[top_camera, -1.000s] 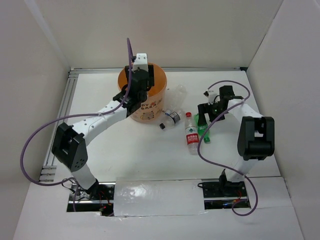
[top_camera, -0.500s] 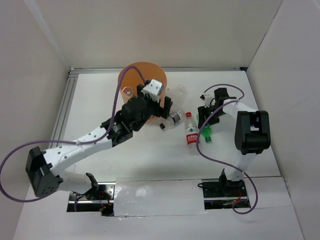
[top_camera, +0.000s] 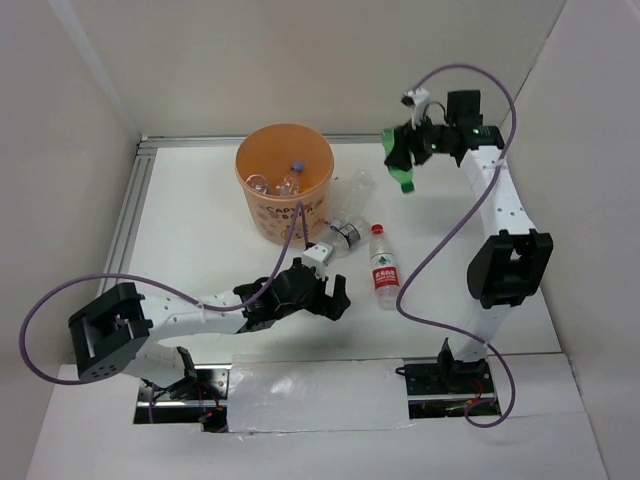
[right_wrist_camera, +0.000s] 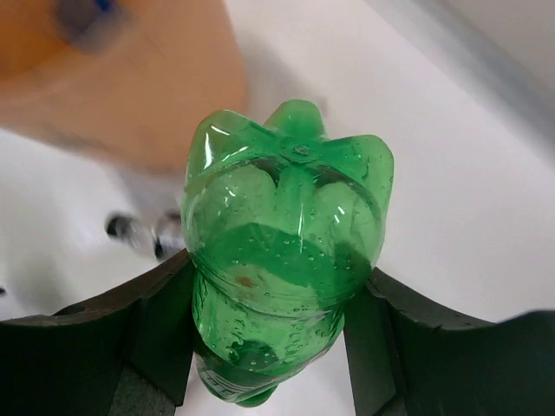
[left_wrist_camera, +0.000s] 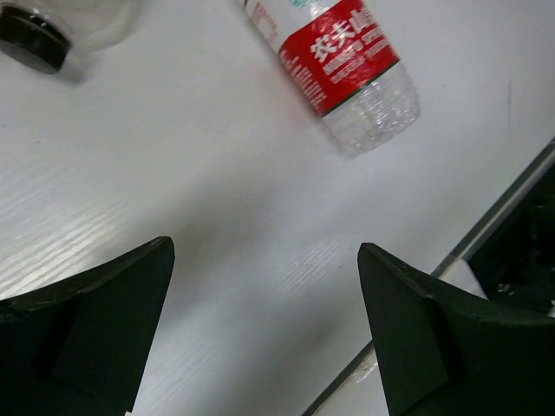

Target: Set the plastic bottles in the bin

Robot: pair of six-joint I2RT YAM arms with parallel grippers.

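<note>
The orange bin (top_camera: 285,205) stands at the back left of the table, with bottles (top_camera: 290,180) lying inside. My right gripper (top_camera: 403,158) is raised at the back right, shut on a green bottle (top_camera: 406,180) (right_wrist_camera: 286,251) that fills the gap between its fingers (right_wrist_camera: 156,321). My left gripper (top_camera: 338,300) (left_wrist_camera: 264,251) hovers low over the near table, open and holding nothing. Beyond it lies a red-and-white labelled bottle (top_camera: 383,267) (left_wrist_camera: 347,65). A dark-labelled bottle (top_camera: 340,236) with a black cap (left_wrist_camera: 35,39) and a clear bottle (top_camera: 358,185) lie beside the bin.
White walls enclose the table on three sides. A metal rail (top_camera: 125,235) runs along the left edge. The table's near edge (left_wrist_camera: 486,225) shows just right of my left fingers. Purple cables loop off both arms.
My left arm has pulled back from the bin to the near table and opened its jaws. My right gripper closed on the green bottle and lifted it toward the back.
</note>
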